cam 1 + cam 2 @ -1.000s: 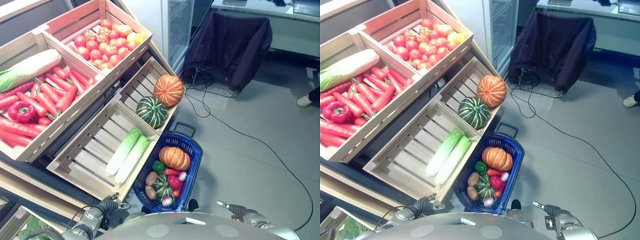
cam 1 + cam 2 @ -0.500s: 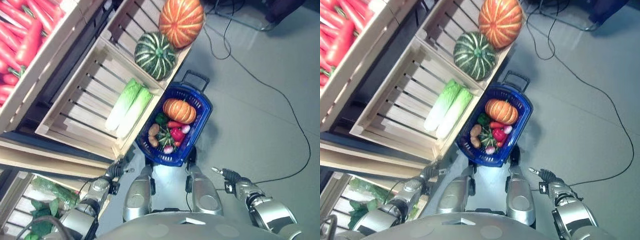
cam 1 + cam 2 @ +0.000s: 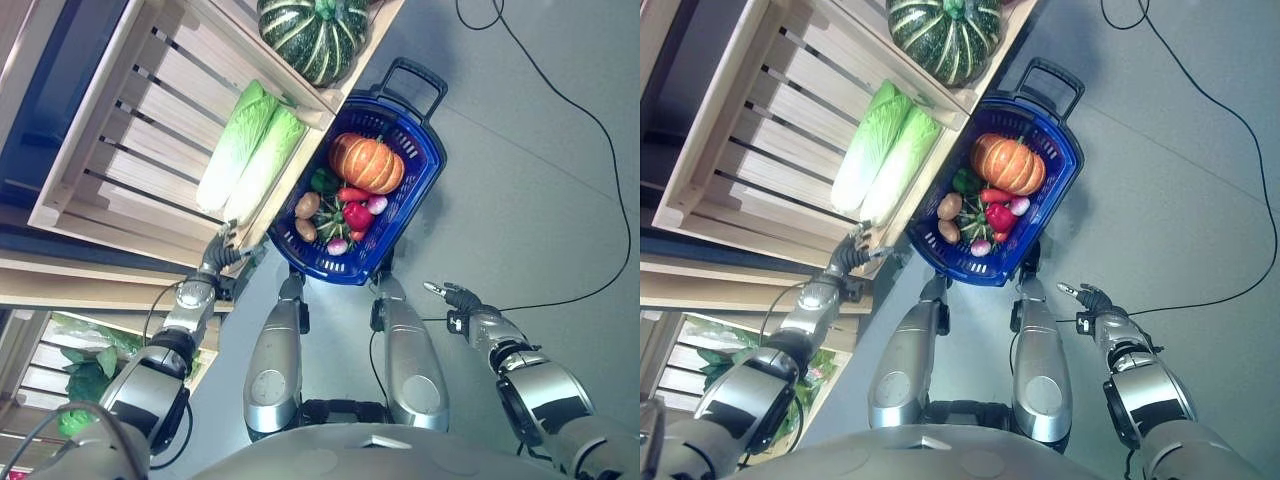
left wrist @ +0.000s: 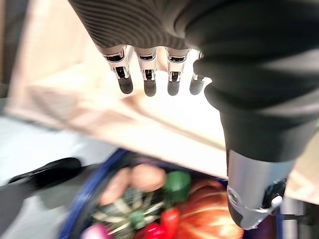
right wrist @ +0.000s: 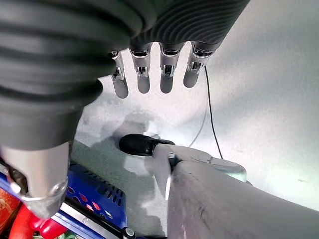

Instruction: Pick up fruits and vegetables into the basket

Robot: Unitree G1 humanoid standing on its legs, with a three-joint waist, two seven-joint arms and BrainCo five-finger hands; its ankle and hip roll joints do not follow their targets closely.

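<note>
Fingers [image 4: 146, 79] of left hand [image 3: 219, 251] extended, apart, holding nothing; hand sits just beside near corner of wooden crate [image 3: 90, 150], close to blue basket [image 3: 422, 160]. Fingers [image 5: 167, 74] of right hand [image 3: 449, 296] likewise straight and spread, empty, hovering over grey floor [image 3: 540, 170], well apart from basket on its opposite side. Basket stands on floor against crate front, black handle [image 3: 410, 75] at far end. Basket contents: orange pumpkin [image 3: 367, 163] at handle end; green pepper [image 3: 323, 181], red pepper [image 3: 356, 216], two potatoes [image 3: 305, 207], small striped green squash [image 3: 328, 223], pinkish-white radishes [image 3: 377, 205] toward near end. Crate beside basket holds two napa cabbages [image 3: 248, 150] lying side by side. Striped green pumpkin [image 3: 314, 32] in next crate, beyond basket handle. Leafy greens [image 3: 85, 375] on lower shelf, below cabbage crate.
</note>
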